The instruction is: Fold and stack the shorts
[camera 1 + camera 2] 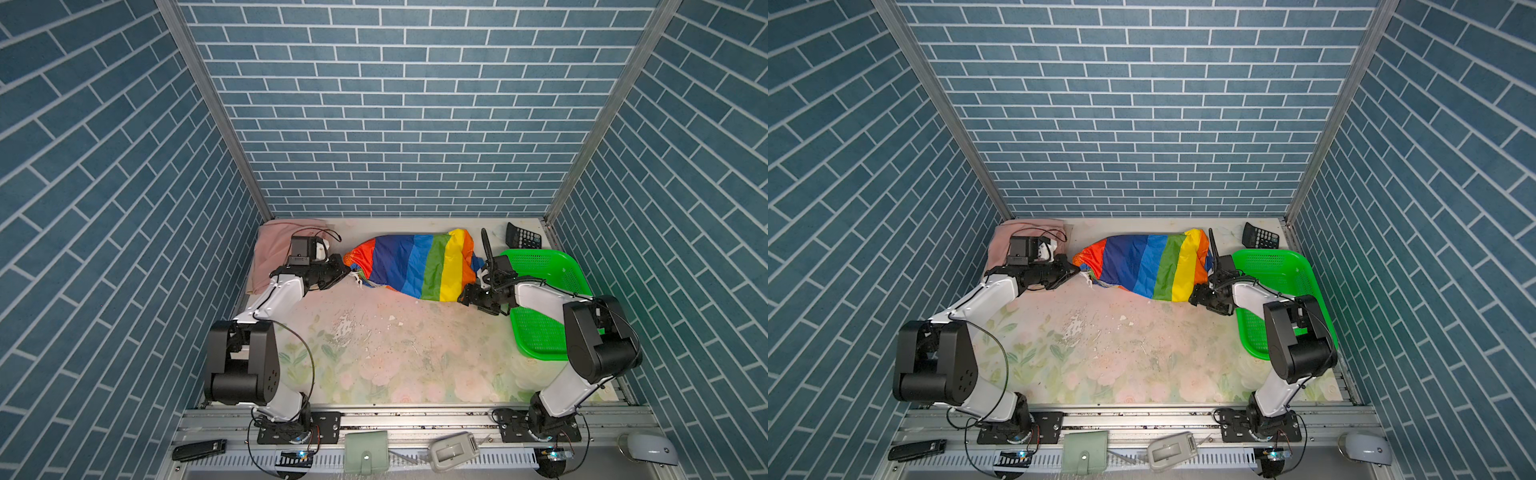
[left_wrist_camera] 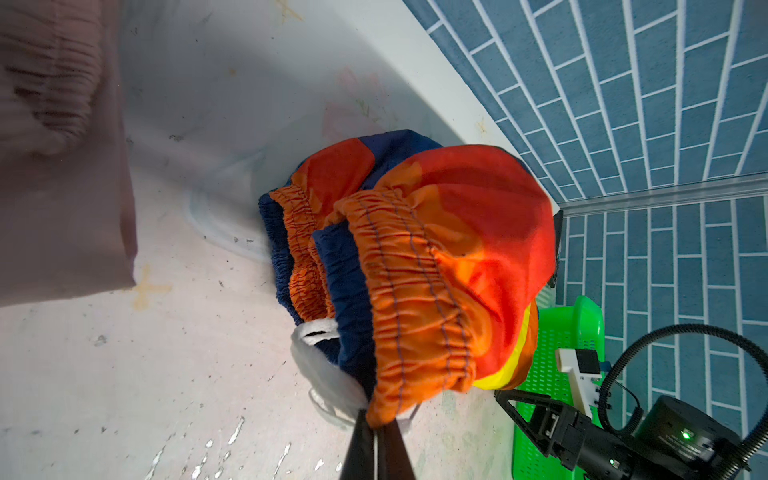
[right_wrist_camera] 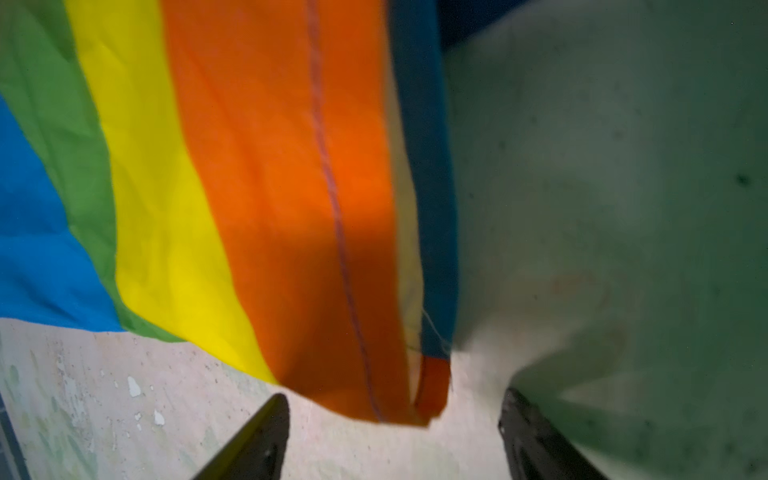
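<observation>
The left tool [image 2: 376, 428] is clenched on the orange gathered waistband of the rainbow shorts [image 2: 457, 249], pinching a fold of it at the very tip. A white cord [image 2: 316, 328] loops out of the waistband just beside that pinch. In both top views this tool [image 1: 345, 266] sits at the left end of the garment.

The right tool [image 3: 395, 395] stands released, its two black fingers [image 3: 266, 432] spread wide. The bottom corner of the orange hem hangs between them, touching neither. In a top view this tool [image 1: 465, 297] lies at the near right corner of the shorts [image 1: 415, 262].

The shorts stretch sideways across the far part of the worktop [image 1: 395, 353] between the two tools. The waistband is bunched at the left and the leg hems are at the right. The cloth is shiny and slightly puffed, with broad stripes of red, dark blue, light blue, green, yellow and orange. A purple seam line runs along the orange hem.

Pale pink shorts [image 1: 270, 249] lie flat in the far left corner, behind the left arm and well apart from the rainbow pair. A green basket [image 1: 548, 266] sits at the right under the right arm. A black calculator [image 1: 523, 237] lies just behind it, its key markings too small to read.
</observation>
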### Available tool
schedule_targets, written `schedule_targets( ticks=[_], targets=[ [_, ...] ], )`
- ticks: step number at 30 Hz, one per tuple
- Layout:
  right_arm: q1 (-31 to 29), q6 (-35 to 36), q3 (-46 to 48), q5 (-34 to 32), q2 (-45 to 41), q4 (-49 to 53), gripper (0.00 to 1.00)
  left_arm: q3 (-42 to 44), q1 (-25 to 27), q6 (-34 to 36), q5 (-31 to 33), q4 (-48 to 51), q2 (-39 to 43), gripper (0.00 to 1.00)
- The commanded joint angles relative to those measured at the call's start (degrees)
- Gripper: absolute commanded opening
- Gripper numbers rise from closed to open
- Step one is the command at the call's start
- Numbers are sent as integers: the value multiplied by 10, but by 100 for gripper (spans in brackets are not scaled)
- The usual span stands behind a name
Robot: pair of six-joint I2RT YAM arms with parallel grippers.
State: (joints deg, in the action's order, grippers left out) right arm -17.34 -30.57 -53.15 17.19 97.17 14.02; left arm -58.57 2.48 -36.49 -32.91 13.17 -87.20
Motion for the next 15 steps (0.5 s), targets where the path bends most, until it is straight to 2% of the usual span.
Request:
schedule_targets(
  ticks=[1, 3, 4, 5, 8, 10, 11, 13, 15],
  targets=[
    [0, -21, -27, 6, 36, -56, 47, 6, -4, -8, -11, -12, 19, 0],
    [1, -18, -59, 6, 40, -37, 15, 8, -4, -12, -12, -14, 23, 0],
    [1, -16, -74, 2, 32, -27, 5, 8, -6, -11, -12, -11, 25, 0],
    [2, -12, -89, -4, 19, -16, 0, 9, -8, -10, -11, -9, 27, 0],
    [19, -1, -148, -12, -18, 32, 0, 21, -23, -10, -13, -8, 27, 1],
    [35, 8, -196, -9, -32, 66, 0, 35, -33, -15, -21, -20, 23, 8],
    [41, 13, -217, -7, -32, 81, 0, 43, -37, -21, -25, -27, 21, 13],
    [49, 24, -262, 1, -22, 110, 0, 59, -40, -36, -39, -52, 13, 32],
    [50, 21, -280, 7, -13, 113, 0, 79, -41, -67, -66, -102, 4, 44]
  ],
)
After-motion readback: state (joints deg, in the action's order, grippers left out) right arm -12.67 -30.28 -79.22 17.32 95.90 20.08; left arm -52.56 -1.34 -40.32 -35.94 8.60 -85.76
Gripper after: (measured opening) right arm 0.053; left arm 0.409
